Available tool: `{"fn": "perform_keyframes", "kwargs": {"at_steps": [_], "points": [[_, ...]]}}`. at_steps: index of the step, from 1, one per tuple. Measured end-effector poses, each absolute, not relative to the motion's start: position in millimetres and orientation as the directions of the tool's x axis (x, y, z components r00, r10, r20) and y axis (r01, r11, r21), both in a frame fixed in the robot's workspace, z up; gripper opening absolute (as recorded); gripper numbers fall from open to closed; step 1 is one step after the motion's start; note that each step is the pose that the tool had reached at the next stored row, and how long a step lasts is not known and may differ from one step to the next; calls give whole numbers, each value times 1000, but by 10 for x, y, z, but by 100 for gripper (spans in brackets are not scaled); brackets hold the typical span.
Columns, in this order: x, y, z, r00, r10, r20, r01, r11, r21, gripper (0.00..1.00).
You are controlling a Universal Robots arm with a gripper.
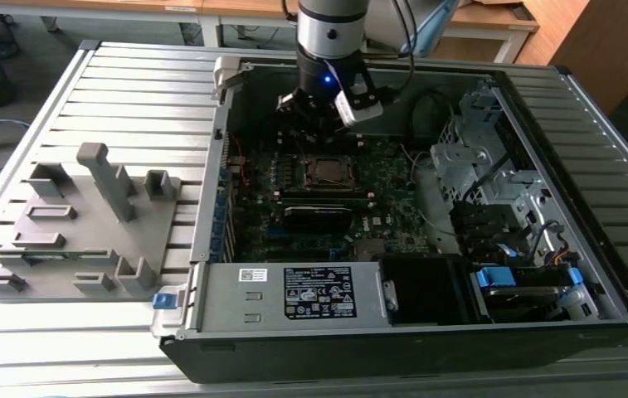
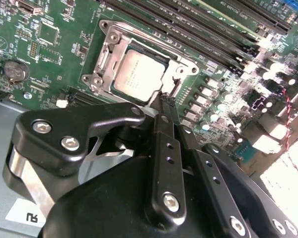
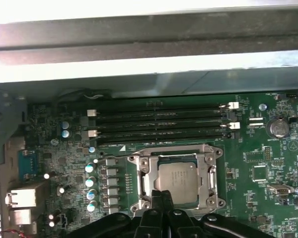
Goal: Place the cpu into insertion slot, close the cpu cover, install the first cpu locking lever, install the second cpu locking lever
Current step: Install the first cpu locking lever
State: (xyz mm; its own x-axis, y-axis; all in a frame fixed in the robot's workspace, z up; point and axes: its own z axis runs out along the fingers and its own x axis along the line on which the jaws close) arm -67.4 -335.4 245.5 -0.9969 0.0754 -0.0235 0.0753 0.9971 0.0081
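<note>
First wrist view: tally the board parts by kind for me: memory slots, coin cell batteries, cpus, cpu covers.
memory slots: 4
coin cell battery: 1
cpu: 1
cpu cover: 1
Total: 7

The cpu [image 2: 138, 74] is dull silver-grey with faint dark print. Framing the cpu, the cover [image 2: 106, 49] is bright silver. The board [image 2: 72, 62] around the cpu is green, speckled with small silver cans. The memory slots [image 3: 159, 119] beside the cpu are black with white end clips. The gripper [image 2: 165, 100] near the cpu is matt black with silver screws. In the exterior view, the arm [image 1: 325, 25] above the cpu is silver-grey with a blue light. The case [image 1: 402, 356] is black. The table [image 1: 125, 83] is pale grey in ribbed stripes. The fixture [image 1: 81, 232], well apart from the cpu, is plain grey.
</note>
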Motion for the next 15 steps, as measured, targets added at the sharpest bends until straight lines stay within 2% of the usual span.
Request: {"fn": "perform_keyframes", "kwargs": {"at_steps": [15], "points": [[-807, -3354, 2495, -997, 76, -34, 75, 997, 9, 11]]}}
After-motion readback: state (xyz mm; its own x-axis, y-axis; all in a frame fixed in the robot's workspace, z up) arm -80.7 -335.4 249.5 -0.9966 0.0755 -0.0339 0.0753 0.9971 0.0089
